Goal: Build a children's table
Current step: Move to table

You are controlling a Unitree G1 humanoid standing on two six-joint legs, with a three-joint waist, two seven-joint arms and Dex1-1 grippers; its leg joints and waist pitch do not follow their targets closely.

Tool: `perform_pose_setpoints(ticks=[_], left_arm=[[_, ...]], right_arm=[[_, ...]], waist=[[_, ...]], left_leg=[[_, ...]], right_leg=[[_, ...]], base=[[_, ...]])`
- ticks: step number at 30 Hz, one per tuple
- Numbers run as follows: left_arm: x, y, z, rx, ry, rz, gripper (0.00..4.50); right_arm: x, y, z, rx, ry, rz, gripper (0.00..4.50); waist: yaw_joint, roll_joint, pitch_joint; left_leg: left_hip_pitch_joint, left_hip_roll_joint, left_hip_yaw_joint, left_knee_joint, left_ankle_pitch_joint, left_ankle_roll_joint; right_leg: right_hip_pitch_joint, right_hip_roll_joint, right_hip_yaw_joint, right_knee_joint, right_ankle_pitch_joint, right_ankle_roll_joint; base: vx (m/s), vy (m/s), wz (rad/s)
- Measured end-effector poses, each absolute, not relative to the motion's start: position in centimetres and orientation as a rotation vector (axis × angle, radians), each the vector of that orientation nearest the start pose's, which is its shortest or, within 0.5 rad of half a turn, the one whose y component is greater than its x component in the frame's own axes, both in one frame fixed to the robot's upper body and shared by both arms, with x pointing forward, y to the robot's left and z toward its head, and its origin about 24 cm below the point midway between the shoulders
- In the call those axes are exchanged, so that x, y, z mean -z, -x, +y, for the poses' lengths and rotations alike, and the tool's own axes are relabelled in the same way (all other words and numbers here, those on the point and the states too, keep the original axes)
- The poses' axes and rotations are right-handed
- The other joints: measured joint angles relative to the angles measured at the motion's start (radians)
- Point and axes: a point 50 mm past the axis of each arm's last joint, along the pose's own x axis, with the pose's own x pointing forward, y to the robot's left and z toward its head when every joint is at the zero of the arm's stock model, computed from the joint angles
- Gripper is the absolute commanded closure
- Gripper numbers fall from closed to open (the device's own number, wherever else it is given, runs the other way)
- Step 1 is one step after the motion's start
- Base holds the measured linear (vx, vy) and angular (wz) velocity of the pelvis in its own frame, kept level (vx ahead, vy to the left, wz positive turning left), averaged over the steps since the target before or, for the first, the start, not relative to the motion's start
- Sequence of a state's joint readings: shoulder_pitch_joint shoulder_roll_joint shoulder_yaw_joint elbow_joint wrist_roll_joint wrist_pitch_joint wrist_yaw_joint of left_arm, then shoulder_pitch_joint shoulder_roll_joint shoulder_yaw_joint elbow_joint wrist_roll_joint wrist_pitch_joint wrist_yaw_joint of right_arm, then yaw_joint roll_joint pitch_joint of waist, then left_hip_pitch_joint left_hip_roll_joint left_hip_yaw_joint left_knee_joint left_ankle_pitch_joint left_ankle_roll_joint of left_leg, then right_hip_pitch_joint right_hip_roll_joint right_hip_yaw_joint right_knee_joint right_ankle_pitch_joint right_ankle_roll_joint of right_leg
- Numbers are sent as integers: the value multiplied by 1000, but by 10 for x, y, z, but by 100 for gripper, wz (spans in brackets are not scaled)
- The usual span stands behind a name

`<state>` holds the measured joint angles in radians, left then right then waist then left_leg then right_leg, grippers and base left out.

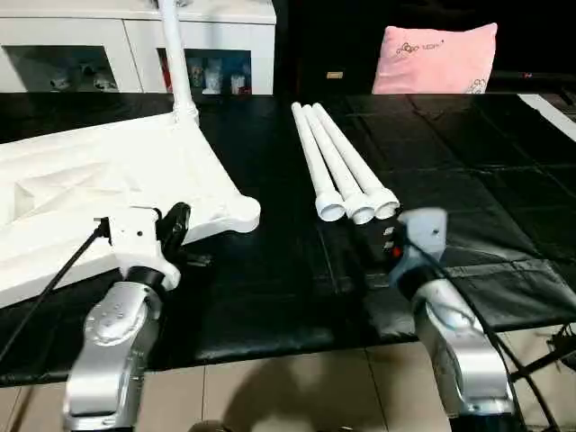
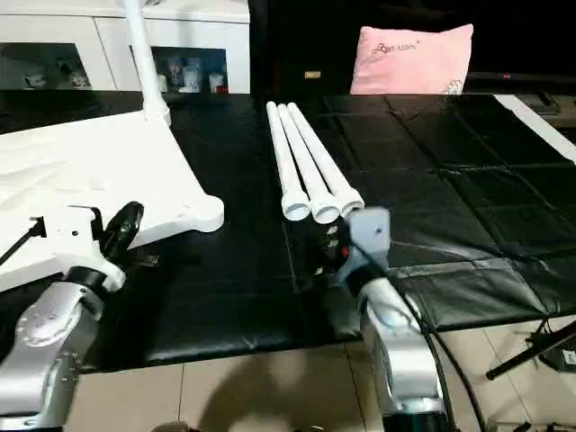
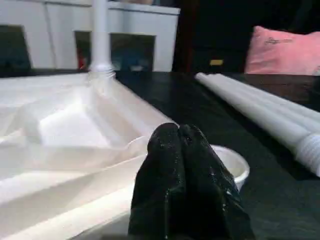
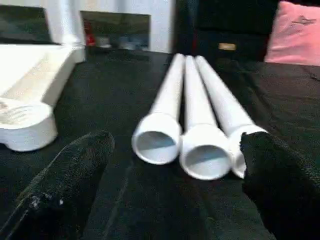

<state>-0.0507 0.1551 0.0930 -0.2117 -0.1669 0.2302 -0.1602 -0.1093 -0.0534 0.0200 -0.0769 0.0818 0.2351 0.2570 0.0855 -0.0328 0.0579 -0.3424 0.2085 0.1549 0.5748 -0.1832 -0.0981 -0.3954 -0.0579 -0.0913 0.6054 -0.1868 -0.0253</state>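
Observation:
The white tabletop (image 1: pixel 90 180) lies underside up on the left of the black mat. One white leg (image 1: pixel 171 45) stands upright in its far corner socket. Three more legs (image 1: pixel 337 162) lie side by side in the middle, open ends toward me. My left gripper (image 1: pixel 177 220) is shut and empty, just in front of the tabletop's near edge, close to the near corner socket (image 3: pixel 232 162). Just short of the three tube ends (image 4: pixel 182 145), my right gripper (image 4: pixel 177 145) stands open, with one finger (image 4: pixel 75 165) out to each side and nothing held.
A black mat (image 1: pixel 270 288) covers the work surface, and its front edge drops to a tiled floor (image 1: pixel 297 396). A white glass-doored cabinet (image 1: pixel 81 40) and a pink cushion (image 1: pixel 436 58) stand at the back. A black cable (image 1: pixel 49 283) trails from my left wrist.

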Motion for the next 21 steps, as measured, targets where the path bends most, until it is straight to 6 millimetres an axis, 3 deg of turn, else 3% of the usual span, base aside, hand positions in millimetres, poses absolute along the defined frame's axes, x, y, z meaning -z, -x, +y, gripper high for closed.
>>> perform_pose_setpoints(ticks=[1,3,4,7,10,12,13,14,15,16,17,18,19,20,21], left_arm=[[-90,-260,181,124,-4,-49,443],[-95,-262,178,139,-27,-67,443],[-99,-263,179,138,-40,-78,443],[-99,-262,184,118,-57,-76,443],[-99,-262,190,90,-66,-68,443],[-99,-262,193,81,-72,-61,443],[-97,-260,196,71,-80,-51,443],[-96,-258,201,54,-87,-43,443],[-96,-258,204,43,-93,-41,443],[-99,-258,205,41,-98,-50,443],[-100,-258,204,44,-96,-58,443],[-101,-258,203,47,-94,-61,443],[-99,-260,193,73,-68,-60,443],[-98,-260,186,98,-56,-59,443],[-98,-260,184,107,-55,-59,443]], right_arm=[[-66,-271,-131,-332,-32,44,0],[-68,-271,-130,-347,-19,22,0],[-69,-271,-128,-364,-15,9,0],[-72,-270,-124,-377,-35,-18,0],[-74,-268,-119,-412,-64,-22,0],[-75,-267,-117,-425,-72,-25,0],[-75,-266,-113,-447,-86,-26,0],[-76,-266,-109,-465,-103,-33,0],[-77,-265,-105,-478,-115,-41,0],[-78,-265,-105,-479,-118,-44,0],[-78,-265,-106,-471,-114,-44,0],[-77,-265,-109,-461,-108,-39,0],[-74,-263,-117,-432,-94,-22,0],[-72,-264,-124,-412,-80,-7,0],[-71,-264,-129,-392,-76,-1,0]], waist=[[-3,4,3],[-10,14,7],[-15,16,8],[-17,20,11],[-17,27,14],[-18,27,14],[-21,31,17],[-23,27,15],[-31,21,13],[-39,13,9],[-48,3,4],[-50,-17,-2],[-39,-6,-3],[-26,1,-1],[-22,14,-5]], left_leg=[[1,-2,-9,-4,-1,1],[2,-3,-30,-8,-4,1],[1,-4,-44,-7,-6,4],[1,-1,-46,6,-18,24],[1,-1,-51,15,-18,24],[7,-8,-59,14,-24,30],[20,-16,-53,8,-30,33],[36,-27,-52,5,-40,34],[47,-36,-50,8,-49,38],[63,-47,-46,14,-62,41],[73,-56,-37,18,-72,39],[75,-70,-29,26,-86,46],[82,-69,-30,59,-112,93],[66,-70,-36,98,-132,129],[29,-74,-47,156,-130,127]], right_leg=[[15,-1,-11,-9,-2,1],[44,-6,-51,-33,-10,3],[64,-15,-80,-43,-11,2],[98,-35,-122,-48,-25,10],[138,-36,-131,-59,-48,28],[156,-33,-118,-67,-60,35],[152,-29,-85,-57,-76,19],[143,-23,-53,-22,-97,-25],[126,-18,-26,28,-110,-45],[96,-17,-4,72,-110,-44],[77,-22,11,66,-108,-42],[78,-24,37,58,-101,5],[99,-16,47,55,-115,21],[109,-10,51,45,-118,19],[121,-5,51,31,-118,18]], base=[[0,0,0],[5,7,14],[43,15,48],[58,9,52],[99,35,57],[138,42,63],[213,10,48],[213,10,48],[215,0,19],[182,-16,5],[182,-16,5],[147,-40,10],[155,-37,12],[155,-37,12],[198,-24,1]])
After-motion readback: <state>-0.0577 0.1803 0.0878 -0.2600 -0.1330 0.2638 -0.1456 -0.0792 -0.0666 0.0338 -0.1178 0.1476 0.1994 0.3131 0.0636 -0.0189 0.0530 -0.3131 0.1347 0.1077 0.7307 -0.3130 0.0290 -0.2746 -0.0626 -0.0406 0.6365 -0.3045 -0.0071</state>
